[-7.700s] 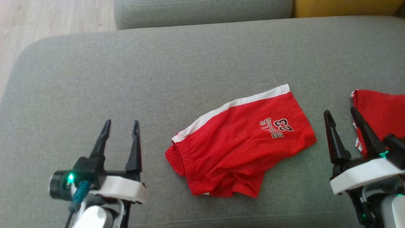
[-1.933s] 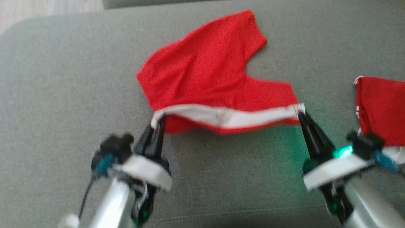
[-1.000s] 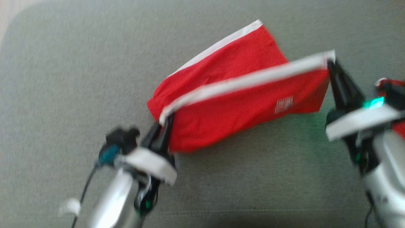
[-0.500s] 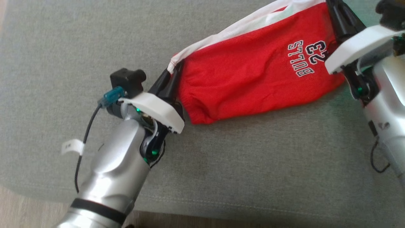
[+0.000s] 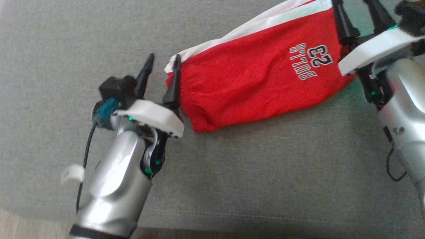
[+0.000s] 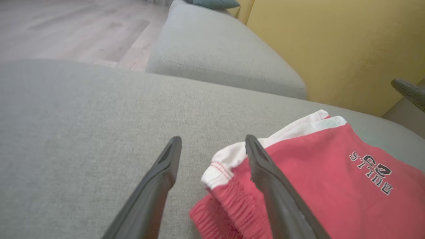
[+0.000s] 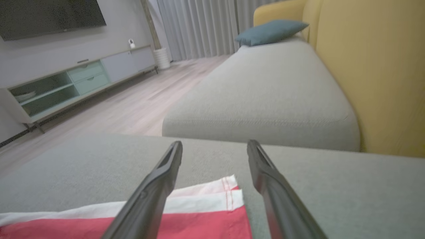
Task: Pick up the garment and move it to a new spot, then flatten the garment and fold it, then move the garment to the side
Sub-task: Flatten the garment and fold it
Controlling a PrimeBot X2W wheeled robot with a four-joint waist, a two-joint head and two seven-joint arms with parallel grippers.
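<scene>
Left end effector and right end effector both spread, gripping nothing — garment lies free.
Nearest, the left fingers straddle the waistband corner of the red shorts; the right fingers stand over the hem corner. Shorts lie doubled and fairly flat on the grey sofa seat — relocation and one fold judged done, the move aside outstanding. No container noted.
</scene>
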